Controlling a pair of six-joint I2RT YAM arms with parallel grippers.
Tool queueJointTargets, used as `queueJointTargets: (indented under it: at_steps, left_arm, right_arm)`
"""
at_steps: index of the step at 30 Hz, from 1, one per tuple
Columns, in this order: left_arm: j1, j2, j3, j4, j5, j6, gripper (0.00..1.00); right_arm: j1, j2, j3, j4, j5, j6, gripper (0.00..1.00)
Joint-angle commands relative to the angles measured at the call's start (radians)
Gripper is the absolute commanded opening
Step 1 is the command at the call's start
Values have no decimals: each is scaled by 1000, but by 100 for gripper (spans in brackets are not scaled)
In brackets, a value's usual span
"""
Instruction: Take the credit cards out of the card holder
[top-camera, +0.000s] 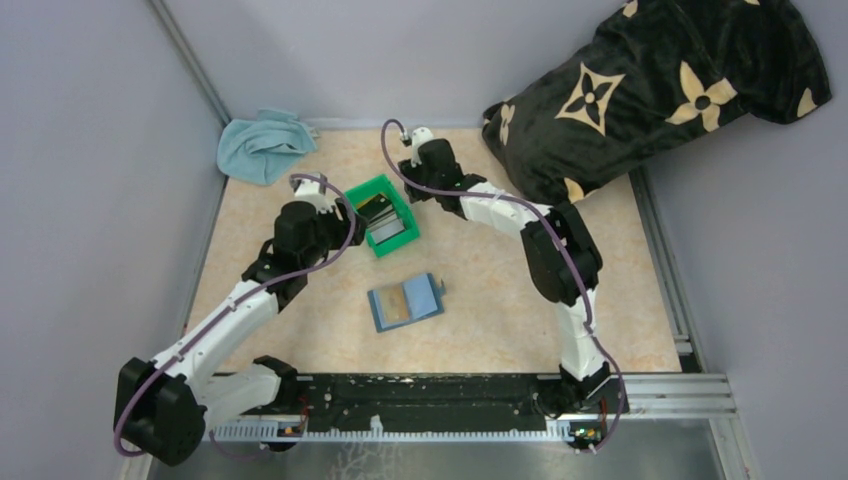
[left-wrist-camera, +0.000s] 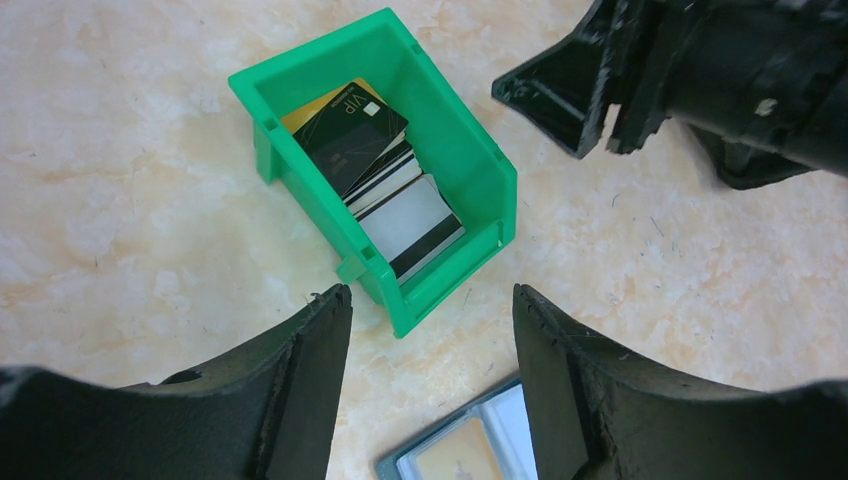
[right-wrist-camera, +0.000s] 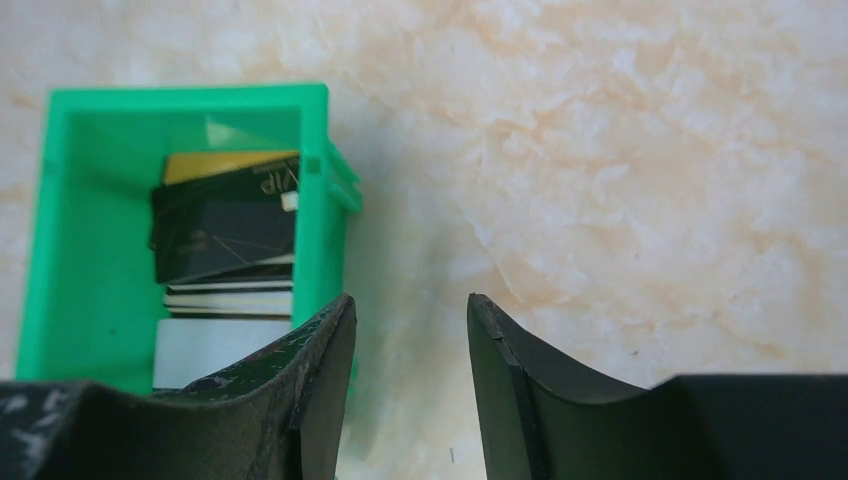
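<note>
The teal-blue card holder (top-camera: 405, 303) lies open on the table's middle with a tan card (top-camera: 396, 307) in its left half. Its corner shows in the left wrist view (left-wrist-camera: 470, 452). Several credit cards (left-wrist-camera: 370, 160), black, gold and silver-grey, lie stacked in a green bin (top-camera: 383, 215); they also show in the right wrist view (right-wrist-camera: 225, 225). My left gripper (left-wrist-camera: 430, 295) is open and empty, above the bin's near corner. My right gripper (right-wrist-camera: 410, 300) is open and empty, just beside the bin's right wall (right-wrist-camera: 312, 200).
A light blue cloth (top-camera: 262, 143) lies at the back left corner. A black cushion with gold flowers (top-camera: 650, 90) fills the back right. A metal rail (top-camera: 420, 405) runs along the near edge. Grey walls close both sides.
</note>
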Motion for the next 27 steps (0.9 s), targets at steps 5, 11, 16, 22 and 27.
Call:
queueJointTargets:
  at_steps: [5, 11, 16, 22, 27]
  left_arm:
    - [0, 19, -13, 26, 28, -4, 67]
    - [-1, 8, -14, 19, 20, -3, 66]
    - [1, 3, -22, 22, 19, -3, 67]
    - [0, -3, -25, 19, 18, -5, 67]
    - [0, -7, -28, 22, 15, -5, 67]
  right_arm:
    - [44, -99, 20, 62, -45, -8, 46]
    - [57, -55, 29, 55, -63, -4, 42]
    - [62, -22, 41, 45, -75, 3, 39]
    - [62, 22, 60, 16, -57, 5, 37]
    - [62, 28, 61, 20, -50, 8, 22]
